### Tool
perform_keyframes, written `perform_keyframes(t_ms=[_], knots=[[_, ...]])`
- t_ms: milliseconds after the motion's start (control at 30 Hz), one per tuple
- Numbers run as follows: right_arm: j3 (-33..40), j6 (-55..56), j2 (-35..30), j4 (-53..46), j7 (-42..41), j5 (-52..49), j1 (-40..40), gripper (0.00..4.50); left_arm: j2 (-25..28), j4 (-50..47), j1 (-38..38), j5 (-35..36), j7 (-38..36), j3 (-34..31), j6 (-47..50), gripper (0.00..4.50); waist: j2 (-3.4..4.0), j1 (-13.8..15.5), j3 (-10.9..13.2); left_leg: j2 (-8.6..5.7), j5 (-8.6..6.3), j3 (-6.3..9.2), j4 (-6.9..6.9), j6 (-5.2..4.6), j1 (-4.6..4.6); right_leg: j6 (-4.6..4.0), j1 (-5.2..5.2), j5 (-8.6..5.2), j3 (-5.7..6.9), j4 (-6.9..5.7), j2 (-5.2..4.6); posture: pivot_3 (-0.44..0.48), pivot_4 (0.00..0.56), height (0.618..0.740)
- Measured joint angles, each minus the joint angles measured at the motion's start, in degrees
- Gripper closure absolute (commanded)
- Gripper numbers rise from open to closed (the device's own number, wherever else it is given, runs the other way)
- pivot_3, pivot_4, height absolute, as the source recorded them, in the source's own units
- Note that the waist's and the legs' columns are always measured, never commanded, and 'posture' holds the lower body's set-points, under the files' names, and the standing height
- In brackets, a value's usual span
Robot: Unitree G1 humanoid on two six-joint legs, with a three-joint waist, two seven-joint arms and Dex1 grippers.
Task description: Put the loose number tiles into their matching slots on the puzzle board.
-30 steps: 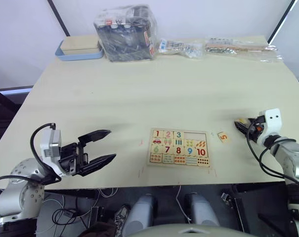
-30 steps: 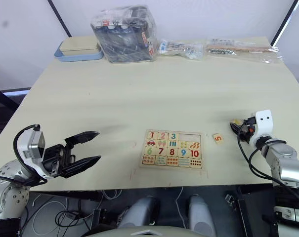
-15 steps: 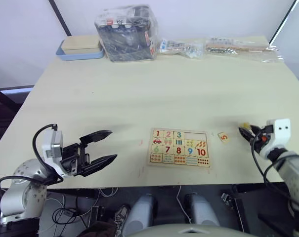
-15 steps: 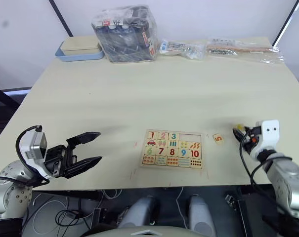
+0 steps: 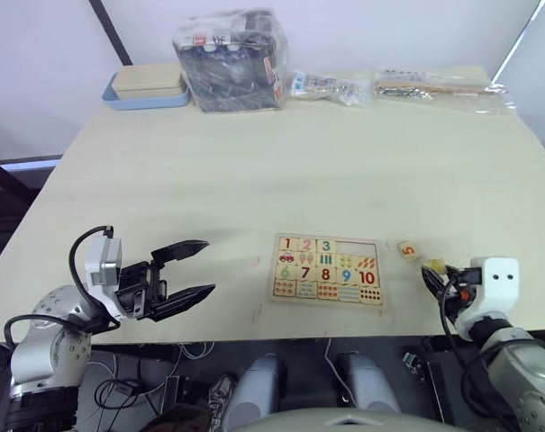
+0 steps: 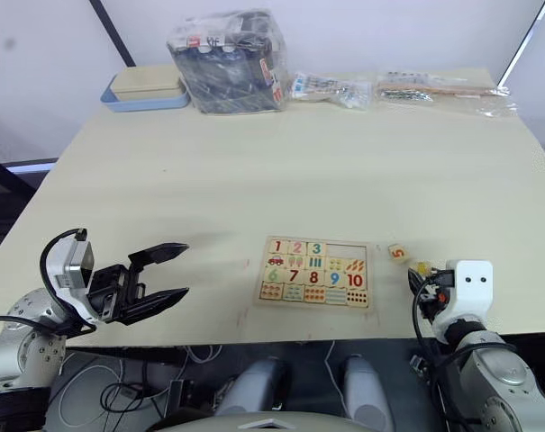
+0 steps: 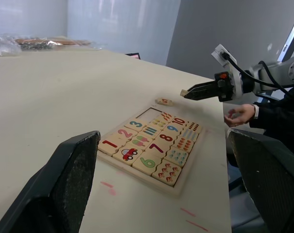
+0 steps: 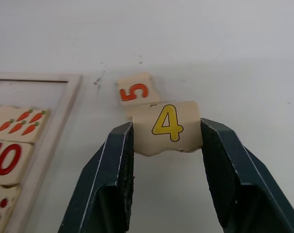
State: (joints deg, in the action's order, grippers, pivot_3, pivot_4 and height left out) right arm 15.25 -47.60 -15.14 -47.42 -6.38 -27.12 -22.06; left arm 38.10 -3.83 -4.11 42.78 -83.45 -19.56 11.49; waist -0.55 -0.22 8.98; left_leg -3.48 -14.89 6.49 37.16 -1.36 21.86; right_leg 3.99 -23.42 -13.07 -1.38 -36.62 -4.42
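Note:
The puzzle board (image 5: pixel 328 268) lies near the table's front edge with tiles 1, 2 and 3 seated in its top row. The two slots (image 5: pixel 358 247) at the right end of that row are bare. A loose tile with a red 5 (image 5: pixel 407 250) rests on the table just right of the board. My right gripper (image 5: pixel 431 273) is right of the board, nearer the front edge than the 5 tile, shut on the tile with a yellow 4 (image 8: pixel 167 126). Well left of the board, my left gripper (image 5: pixel 186 270) hangs open with nothing in it.
At the table's far edge stand a blue tray with a beige lid (image 5: pixel 146 87), a clear bag of dark items (image 5: pixel 229 61) and plastic packets (image 5: pixel 439 85). A person's hand (image 7: pixel 239 115) shows beyond the table's edge in the left wrist view.
My right gripper has drawn back toward the table's front edge with the 4 tile in it. The left gripper has hardly moved.

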Motion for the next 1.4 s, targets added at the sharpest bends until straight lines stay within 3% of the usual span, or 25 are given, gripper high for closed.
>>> perform_keyframes(t_ms=[400,433,467,533,567,600,733,900,967,1067,1233,1400], knots=[[-1.0,0.29,1.0,3.15,0.31,-0.08,-1.43,3.06,-0.03,-2.09,0.23,-0.34,1.49,1.81,0.2,0.0,-0.01,0.76,-0.01,0.0,0.0,0.17,-0.13,0.01,0.02,-0.08,0.01,-0.04,0.15,0.06,0.02,0.0,0.15,0.74],[-0.84,0.49,0.98,3.19,0.06,-0.09,-1.64,2.04,-0.03,-2.46,0.16,-0.34,1.67,1.84,0.27,0.0,-0.02,0.88,-0.01,0.0,0.0,0.16,-0.13,0.01,0.02,-0.08,0.01,-0.04,0.15,0.07,0.02,0.0,0.15,0.74],[-0.79,0.76,0.93,3.24,-0.58,-0.24,-1.76,1.5,-0.04,-2.74,-0.02,-0.34,2.19,1.92,0.47,0.0,-0.05,0.94,-0.03,0.0,0.0,0.16,-0.12,0.01,0.02,-0.08,0.02,-0.04,0.15,0.07,0.02,0.0,0.15,0.74],[-0.81,0.82,0.89,3.24,-1.11,-0.59,-1.75,0.8,-0.11,-3.09,-0.11,-0.34,2.53,2.14,0.63,0.0,-0.11,0.98,-0.06,0.0,0.0,0.16,-0.11,0.01,0.02,-0.07,0.03,-0.04,0.16,0.08,0.02,0.0,0.15,0.74],[-0.78,0.81,0.59,3.24,-1.86,-1.0,-1.73,0.19,-0.16,-3.6,-0.2,-0.33,2.77,2.17,0.75,0.0,-0.13,1.01,-0.08,0.0,0.0,0.16,-0.09,0.01,0.02,-0.07,0.04,-0.04,0.17,0.09,0.01,0.0,0.15,0.74],[-0.73,0.77,0.25,3.24,-2.2,-1.27,-1.68,0.08,-0.16,-3.77,-0.19,-0.32,2.93,2.17,0.81,0.0,-0.13,1.01,-0.08,0.0,0.0,0.15,-0.08,0.01,0.02,-0.07,0.05,-0.04,0.16,0.1,0.01,0.0,0.15,0.74],[3.35,-0.32,-5.8,3.22,-6.1,-4.04,-1.7,0.08,-0.15,-4.67,-0.14,-0.25,3.69,2.28,1.66,0.0,-0.05,0.95,-0.03,-0.02,0.0,0.0,0.04,0.0,0.0,-0.22,0.07,-0.14,0.06,0.1,-0.02,0.0,0.15,0.74],[10.98,-1.15,-17.68,3.36,-17.59,-10.1,-3.21,0.08,-0.26,-4.68,0.83,-0.2,3.73,3.71,2.27,0.0,-0.06,0.88,-0.03,0.12,0.0,0.01,0.07,-0.01,-0.1,-0.22,0.23,-0.16,0.1,0.07,0.16,0.0,0.15,0.74],[11.31,-0.93,-19.62,3.48,-19.85,-10.61,-3.36,0.08,-0.27,-4.69,1.17,-0.17,3.71,4.12,2.3,0.0,-0.05,0.89,-0.02,0.13,0.0,0.02,0.06,-0.01,-0.1,-0.22,0.23,-0.16,0.1,0.08,0.17,0.0,0.15,0.74],[12.43,3.23,-29.84,11.29,-32.86,-11.16,-1.18,0.08,-0.43,-4.63,2.21,-0.25,3.31,5.01,2.28,0.0,-0.09,0.83,0.02,0.16,0.0,-0.14,0.12,-0.01,-0.1,-0.22,0.26,-0.15,0.02,0.13,0.18,0.0,0.15,0.74],[10.55,18.49,-40.05,26.16,-53.75,-6.8,5.4,0.08,-0.11,-4.59,2.71,-0.25,3.13,5.62,2.35,0.0,-0.12,0.82,0.05,0.25,0.0,-0.14,0.11,-0.01,-0.11,-0.04,0.27,-0.01,0.07,0.15,0.25,0.0,0.15,0.74],[3.95,33.34,-44.28,40.14,-70.16,-2.07,14.15,0.08,0.74,-4.67,2.01,0.07,1.95,5.44,2.41,0.0,-0.09,0.69,0.14,0.31,0.0,-0.23,0.12,-0.01,-0.1,-0.13,0.29,0.06,0.01,0.25,0.26,0.0,0.15,0.74]])
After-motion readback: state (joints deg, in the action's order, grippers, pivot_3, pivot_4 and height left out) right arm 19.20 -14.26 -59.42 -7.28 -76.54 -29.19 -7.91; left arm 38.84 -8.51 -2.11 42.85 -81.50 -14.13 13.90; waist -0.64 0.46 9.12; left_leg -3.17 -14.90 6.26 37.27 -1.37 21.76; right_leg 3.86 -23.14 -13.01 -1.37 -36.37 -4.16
